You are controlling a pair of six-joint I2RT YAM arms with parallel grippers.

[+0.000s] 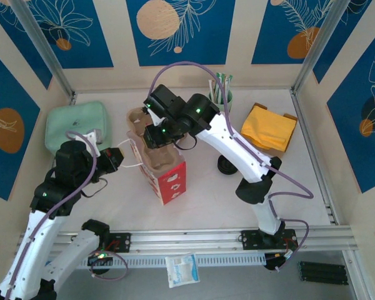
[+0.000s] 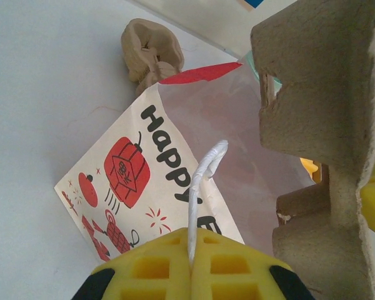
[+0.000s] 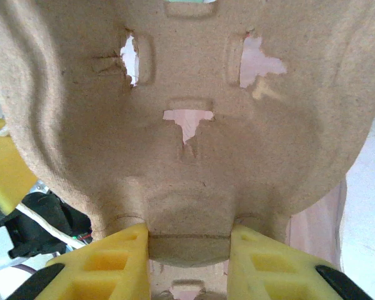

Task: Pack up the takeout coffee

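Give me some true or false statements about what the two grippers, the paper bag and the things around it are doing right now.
1. The left gripper is shut on the paper bag's white handle. True.
2. The right gripper is open and holds nothing. False: it clamps the narrow middle of the pulp cup carrier.
3. The cup carrier lies flat on the table. False: it sticks up out of the bag's open top.
4. The green cup of sticks stands at the back of the table. True.
5. The black lid sits on the bag. False: it lies on the table, right of the bag.
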